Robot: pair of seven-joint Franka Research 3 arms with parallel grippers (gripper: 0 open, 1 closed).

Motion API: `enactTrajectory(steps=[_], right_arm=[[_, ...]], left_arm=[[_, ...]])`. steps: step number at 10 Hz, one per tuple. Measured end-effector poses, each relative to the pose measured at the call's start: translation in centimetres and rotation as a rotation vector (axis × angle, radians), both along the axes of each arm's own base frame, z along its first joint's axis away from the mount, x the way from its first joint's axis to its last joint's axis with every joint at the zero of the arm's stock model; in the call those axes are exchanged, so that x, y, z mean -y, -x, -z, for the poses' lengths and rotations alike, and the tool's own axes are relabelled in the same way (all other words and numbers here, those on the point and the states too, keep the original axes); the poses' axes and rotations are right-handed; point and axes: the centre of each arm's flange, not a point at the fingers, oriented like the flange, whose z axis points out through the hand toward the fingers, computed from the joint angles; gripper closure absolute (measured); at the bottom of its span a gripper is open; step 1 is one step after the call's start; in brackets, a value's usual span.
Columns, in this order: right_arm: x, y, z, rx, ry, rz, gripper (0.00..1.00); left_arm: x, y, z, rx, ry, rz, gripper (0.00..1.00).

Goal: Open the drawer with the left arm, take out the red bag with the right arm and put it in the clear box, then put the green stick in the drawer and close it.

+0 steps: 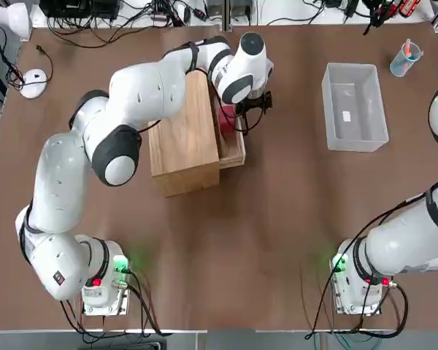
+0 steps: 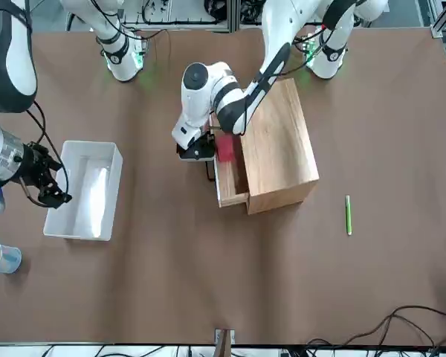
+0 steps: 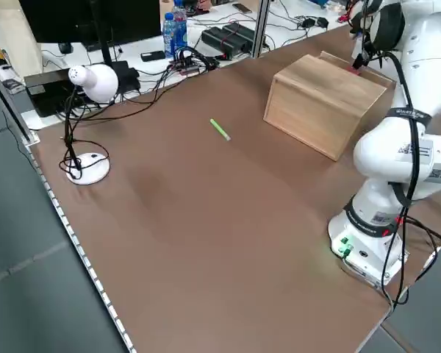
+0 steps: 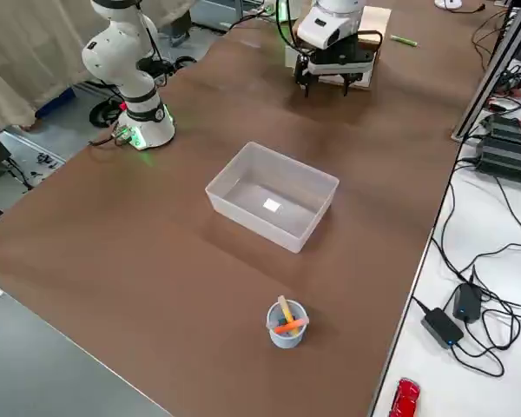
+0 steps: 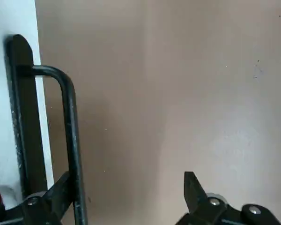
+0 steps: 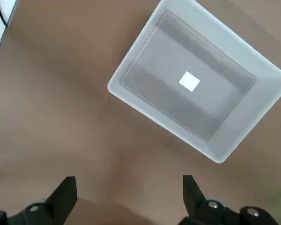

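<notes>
And at the far left of the counter (image 1: 292, 204), there's a white round base (image 1: 34, 84) with a cable trailing off it. Next along comes the green stick (image 2: 348, 216), lying by itself on the counter, well apart from the wooden box (image 1: 182, 142). Over that box reaches the left arm (image 1: 142, 91), and here's the wooden box itself, sitting at a slight angle, its drawer (image 1: 233, 157) standing partly open! Inside the drawer, look, the red bag (image 1: 227, 118), partly hidden under the arm. The left gripper (image 5: 129, 174) is right at the drawer's front, jaws spread wide, one finger at the black bar handle (image 5: 72, 122); whether it touches, I cannot tell. Moving right, the clear box (image 1: 350, 131) rests on the counter, small white label on its floor, nothing else in it. Beyond it stands the little cup (image 1: 403, 64) with orange and yellow things poking out. Out on the right, the right arm (image 1: 416, 233) stretches forward, and the right gripper (image 6: 129, 178) hangs above the counter near the clear box, jaws spread wide, holding nothing
</notes>
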Motion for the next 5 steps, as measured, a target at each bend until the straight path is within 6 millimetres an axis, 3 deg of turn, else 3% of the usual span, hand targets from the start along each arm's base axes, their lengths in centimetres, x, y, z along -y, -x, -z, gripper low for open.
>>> enactTrajectory(steps=[5], right_arm=[[0.01, 0.0, 0.0, 0.0, 0.0, 0.0, 0.0]], left_arm=[[-0.01, -0.03, -0.16, -0.003, -0.005, -0.003, 0.0]])
